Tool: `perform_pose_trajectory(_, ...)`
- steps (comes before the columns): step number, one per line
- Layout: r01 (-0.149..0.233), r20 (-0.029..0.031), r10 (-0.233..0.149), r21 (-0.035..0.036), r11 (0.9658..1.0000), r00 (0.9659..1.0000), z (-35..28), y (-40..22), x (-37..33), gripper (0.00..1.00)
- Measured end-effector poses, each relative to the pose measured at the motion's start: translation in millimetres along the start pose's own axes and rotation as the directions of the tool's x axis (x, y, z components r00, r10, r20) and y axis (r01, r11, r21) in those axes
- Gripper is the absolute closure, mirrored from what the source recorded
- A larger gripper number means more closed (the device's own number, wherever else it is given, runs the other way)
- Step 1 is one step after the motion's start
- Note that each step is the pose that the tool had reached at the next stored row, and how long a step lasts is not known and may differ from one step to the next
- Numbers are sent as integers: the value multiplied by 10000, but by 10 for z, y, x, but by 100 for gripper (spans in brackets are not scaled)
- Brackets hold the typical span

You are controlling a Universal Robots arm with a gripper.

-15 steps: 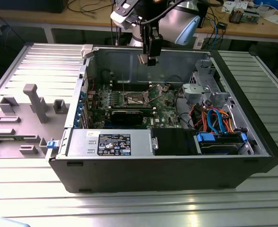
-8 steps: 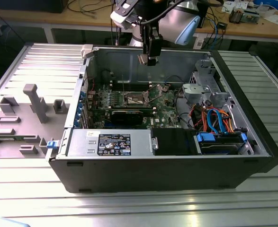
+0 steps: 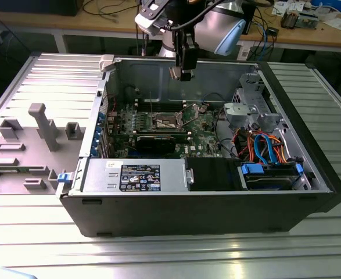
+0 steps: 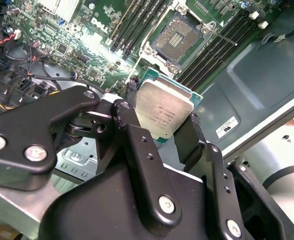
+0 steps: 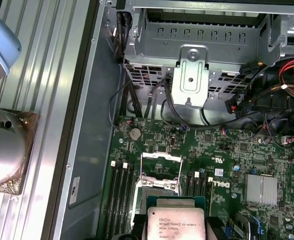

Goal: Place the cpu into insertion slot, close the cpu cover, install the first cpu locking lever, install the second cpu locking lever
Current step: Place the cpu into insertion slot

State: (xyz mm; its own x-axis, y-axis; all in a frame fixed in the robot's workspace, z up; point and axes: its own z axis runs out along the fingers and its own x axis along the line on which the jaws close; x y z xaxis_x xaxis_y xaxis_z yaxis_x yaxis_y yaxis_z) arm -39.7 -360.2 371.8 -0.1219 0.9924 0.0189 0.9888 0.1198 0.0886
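Now my black fingers (image 4: pixel 187 137) are closed on two opposite edges of the flat silver-grey square cpu (image 4: pixel 164 112), so its underside is free to seat. Well below them lies the dark square insertion slot (image 4: pixel 179 37), uncovered, with its thin silver cpu cover (image 5: pixel 161 155) raised.

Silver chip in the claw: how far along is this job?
Nothing is installed. The gripper holds the flat silver-grey square cpu. The dark square insertion slot lies empty, its thin silver cpu cover frame raised. Placing, closing and locking are left.
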Motion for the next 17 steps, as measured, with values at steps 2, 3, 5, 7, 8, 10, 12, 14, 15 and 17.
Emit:
perform_pose_trajectory(2, -88, 11, 88, 0, 10000, 10000, 0, 0, -2, 46)
perform_pose_trajectory(3, -202, 21, 202, -3, 9998, 9998, 2, 1, -3, 46)
perform_pose_trajectory(5, -484, 44, 484, -10, 9988, 9988, 6, 0, -3, 46)
perform_pose_trajectory(7, -783, 72, 783, -17, 9969, 9969, 11, -1, -3, 46)
perform_pose_trajectory(8, -902, 82, 902, -20, 9959, 9959, 13, -1, -3, 46)
perform_pose_trajectory(10, -1043, 97, 1043, -22, 9945, 9945, 15, -1, -3, 46)
perform_pose_trajectory(12, -1049, 96, 1049, -24, 9945, 9944, 16, -1, -3, 46)
perform_pose_trajectory(14, -1049, 96, 1049, -24, 9945, 9944, 16, -1, -3, 46)
perform_pose_trajectory(15, -1049, 97, 1050, -23, 9945, 9944, 18, -1, -2, 46)
perform_pose_trajectory(17, -1049, 97, 1049, -23, 9945, 9944, 21, -2, -2, 46)
